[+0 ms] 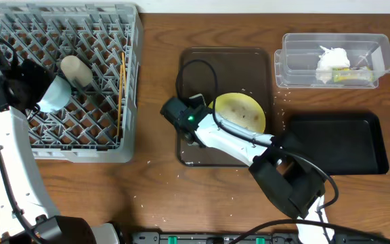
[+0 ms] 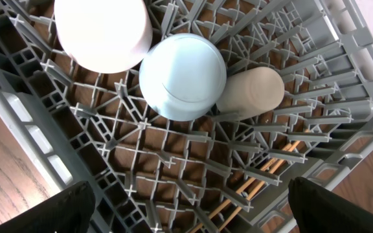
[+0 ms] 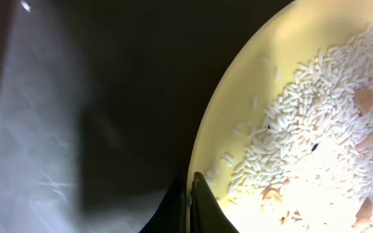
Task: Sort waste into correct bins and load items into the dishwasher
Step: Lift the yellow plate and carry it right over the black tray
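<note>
Wooden table, middle: yellow plate (image 1: pixel 241 112) on a brown tray (image 1: pixel 193 64) — the right gripper (image 3: pixel 190 194) sits at its left rim, fingers pinched on that edge. Left gripper (image 2: pixel 186 213), fingers spread, hangs over the rack (image 1: pixel 131 81) by the left edge.

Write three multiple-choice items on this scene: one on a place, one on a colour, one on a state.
1. Where is the tissue? A) brown tray B) clear tub C) black tray
2. What colour is the plate? A) blue B) white C) yellow
3. How is the left gripper? A) open B) shut on a bowl C) shut on chopsticks

1 B: it lies in the clear tub.
2 C: pale yellow under the rice.
3 A: its fingers stand wide apart over the rack.
</note>
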Tool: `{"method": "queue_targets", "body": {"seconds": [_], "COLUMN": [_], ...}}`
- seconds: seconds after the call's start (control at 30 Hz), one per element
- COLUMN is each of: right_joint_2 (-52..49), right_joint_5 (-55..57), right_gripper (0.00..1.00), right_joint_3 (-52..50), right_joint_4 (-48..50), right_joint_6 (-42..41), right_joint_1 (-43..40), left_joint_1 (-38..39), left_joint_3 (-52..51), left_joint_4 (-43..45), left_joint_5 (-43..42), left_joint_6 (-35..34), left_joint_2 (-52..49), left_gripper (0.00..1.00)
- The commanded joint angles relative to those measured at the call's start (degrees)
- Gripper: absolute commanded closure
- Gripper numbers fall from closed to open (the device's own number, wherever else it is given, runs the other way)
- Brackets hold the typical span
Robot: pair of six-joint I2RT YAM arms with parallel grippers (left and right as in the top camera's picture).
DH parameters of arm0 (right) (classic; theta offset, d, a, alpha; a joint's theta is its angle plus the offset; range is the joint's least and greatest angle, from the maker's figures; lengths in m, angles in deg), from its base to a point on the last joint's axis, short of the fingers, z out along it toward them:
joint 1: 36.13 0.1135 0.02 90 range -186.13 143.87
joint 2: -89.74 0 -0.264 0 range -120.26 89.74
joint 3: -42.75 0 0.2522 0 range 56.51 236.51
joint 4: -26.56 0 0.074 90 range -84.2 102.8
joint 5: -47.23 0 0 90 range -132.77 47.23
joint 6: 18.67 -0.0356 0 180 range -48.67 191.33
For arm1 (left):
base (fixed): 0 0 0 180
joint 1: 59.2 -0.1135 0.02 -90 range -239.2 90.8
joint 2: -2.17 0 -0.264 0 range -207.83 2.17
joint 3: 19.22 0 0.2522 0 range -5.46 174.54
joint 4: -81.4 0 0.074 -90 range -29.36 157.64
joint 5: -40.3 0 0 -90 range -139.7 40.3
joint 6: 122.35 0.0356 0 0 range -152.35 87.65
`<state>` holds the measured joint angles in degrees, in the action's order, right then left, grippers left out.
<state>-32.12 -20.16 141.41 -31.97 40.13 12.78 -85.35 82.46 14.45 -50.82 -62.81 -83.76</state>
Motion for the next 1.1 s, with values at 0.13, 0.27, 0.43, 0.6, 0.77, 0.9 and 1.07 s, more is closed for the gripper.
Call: {"method": "queue_targets", "body": {"seconds": [0.13, 0.27, 0.43, 0.6, 0.77, 0.9, 1.07], "right_joint_2": [-0.1, -0.1, -0.1, -0.1, -0.1, -0.1, -0.1], "right_joint_5": [6.9, 7.0, 7.2, 7.6, 10.1, 10.8, 10.8], "right_gripper": [0.99, 0.99, 0.99, 0.99, 0.99, 0.99, 0.99], "right_joint_3": [5.0, 8.4, 12.1, 13.7, 15.8, 19.8, 23.1], "right_joint_4": [-6.3, -9.7, -14.1, -16.4, -20.9, -26.3, -29.5], "right_joint_6": [-1.1, -1.1, -1.1, -1.1, -4.1, -7.6, -10.3], "right_joint_1": [0.3, 0.3, 0.3, 0.0, -1.1, -3.2, -7.4], "left_joint_1": [-0.1, -0.1, -0.1, -0.1, -0.1, -0.1, -0.1], "left_joint_3": [0.6, 0.6, 0.6, 0.6, 0.6, 0.6, 0.6], "left_joint_4": [-0.1, -0.1, -0.2, -0.2, -0.1, -0.2, -0.1], "left_joint_5": [0.3, 0.3, 0.3, 0.3, 0.3, 0.3, 0.3], "left_joint_6": [-0.3, -0.3, -0.3, -0.3, -0.3, -0.3, -0.3], "left_joint_2": [-0.2, -0.2, -0.2, -0.2, -0.2, -0.2, -0.2], "left_gripper": [0.04, 0.04, 0.04, 0.04, 0.04, 0.04, 0.04]}}
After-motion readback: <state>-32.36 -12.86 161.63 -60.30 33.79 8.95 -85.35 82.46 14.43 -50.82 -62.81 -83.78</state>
